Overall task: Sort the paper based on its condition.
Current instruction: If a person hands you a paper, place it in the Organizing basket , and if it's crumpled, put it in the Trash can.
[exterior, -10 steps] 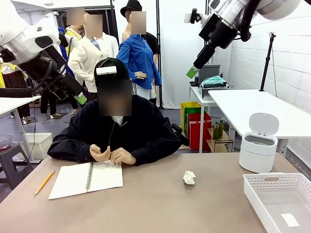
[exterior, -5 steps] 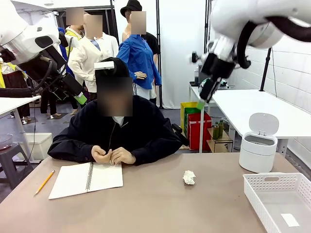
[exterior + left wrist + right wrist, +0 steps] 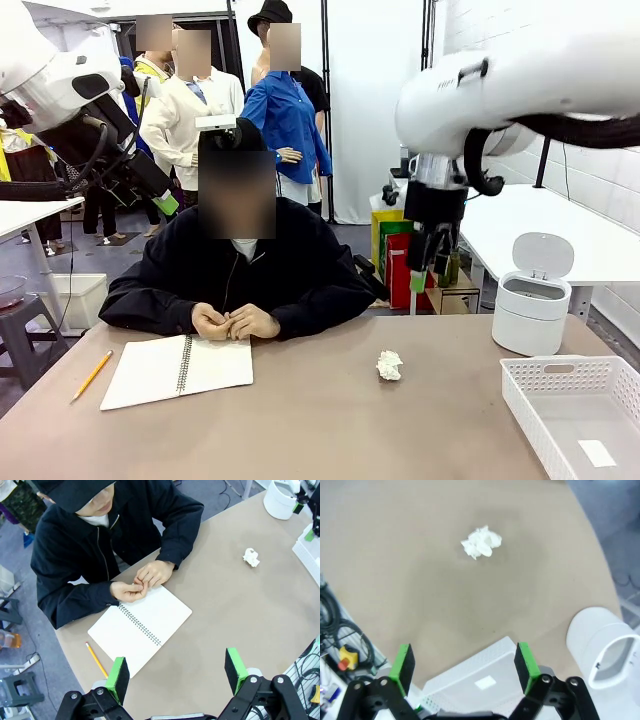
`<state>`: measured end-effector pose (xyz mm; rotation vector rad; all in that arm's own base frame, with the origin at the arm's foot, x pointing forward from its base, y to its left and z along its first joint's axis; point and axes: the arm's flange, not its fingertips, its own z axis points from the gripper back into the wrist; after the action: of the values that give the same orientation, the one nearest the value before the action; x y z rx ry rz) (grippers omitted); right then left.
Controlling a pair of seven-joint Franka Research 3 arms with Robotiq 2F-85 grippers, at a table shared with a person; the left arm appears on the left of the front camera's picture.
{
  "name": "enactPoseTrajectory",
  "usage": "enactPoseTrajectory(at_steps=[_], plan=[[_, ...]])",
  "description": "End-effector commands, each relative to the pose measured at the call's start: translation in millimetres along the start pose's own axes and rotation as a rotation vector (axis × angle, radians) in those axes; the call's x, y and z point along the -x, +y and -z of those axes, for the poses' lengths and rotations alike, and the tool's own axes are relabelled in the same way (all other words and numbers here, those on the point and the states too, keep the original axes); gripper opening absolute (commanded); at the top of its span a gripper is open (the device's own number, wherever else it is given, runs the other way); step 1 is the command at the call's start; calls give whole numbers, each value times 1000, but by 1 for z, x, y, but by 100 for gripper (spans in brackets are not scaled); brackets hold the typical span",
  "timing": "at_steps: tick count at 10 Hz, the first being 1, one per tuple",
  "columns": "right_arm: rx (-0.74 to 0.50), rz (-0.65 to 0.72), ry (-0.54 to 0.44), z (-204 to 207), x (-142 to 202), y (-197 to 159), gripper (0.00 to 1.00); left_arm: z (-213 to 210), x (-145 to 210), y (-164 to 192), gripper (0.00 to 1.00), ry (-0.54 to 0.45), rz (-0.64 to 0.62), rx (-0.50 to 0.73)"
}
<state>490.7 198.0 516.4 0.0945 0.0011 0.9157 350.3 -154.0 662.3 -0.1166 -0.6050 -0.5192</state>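
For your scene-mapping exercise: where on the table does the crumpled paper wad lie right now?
In the front view the crumpled paper wad lies alone on the table's right half, between the spiral notebook and the white basket, touching neither.

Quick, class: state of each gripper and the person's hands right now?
Left gripper: open, holding nothing.
Right gripper: open, holding nothing.
Person's hands: together at the notebook edge, whether they hold anything cannot be told.

The front camera is facing across the tabletop [image 3: 320,420] toward the person; both wrist cameras are looking down from high above, sharing the crumpled paper [image 3: 251,557].
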Motion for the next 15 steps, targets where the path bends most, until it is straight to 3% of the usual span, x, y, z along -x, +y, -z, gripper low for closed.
enactPoseTrajectory(at_steps=[1, 2, 3, 4, 6, 7, 8, 10, 11, 15], plan=[[140, 42, -6, 45, -7, 5, 100, -1, 0, 1, 100, 0, 4, -9], [121, 40, -50, 58, -11, 4, 100, -1, 0, 1, 100, 0, 4, -9], [-171, -152, -226, 28, -14, -12, 100, -1, 0, 1, 100, 0, 4, -9], [79, 16, -12, 41, -9, 4, 100, -1, 0, 1, 100, 0, 4, -9], [79, 16, -12, 41, -9, 4, 100, -1, 0, 1, 100, 0, 4, -9], [37, -21, -78, 44, -14, -1, 100, -1, 0, 1, 100, 0, 4, -9], [45, 38, -3, 66, -30, -8, 100, -1, 0, 1, 100, 0, 4, -9], [51, 100, 40, 110, -64, -33, 100, -1, 0, 1, 100, 0, 4, -9], [20, 128, 76, 130, -67, -36, 100, -1, 0, 1, 100, 0, 4, -9], [42, 206, 60, 177, -67, -26, 100, -1, 0, 1, 100, 0, 4, -9]])
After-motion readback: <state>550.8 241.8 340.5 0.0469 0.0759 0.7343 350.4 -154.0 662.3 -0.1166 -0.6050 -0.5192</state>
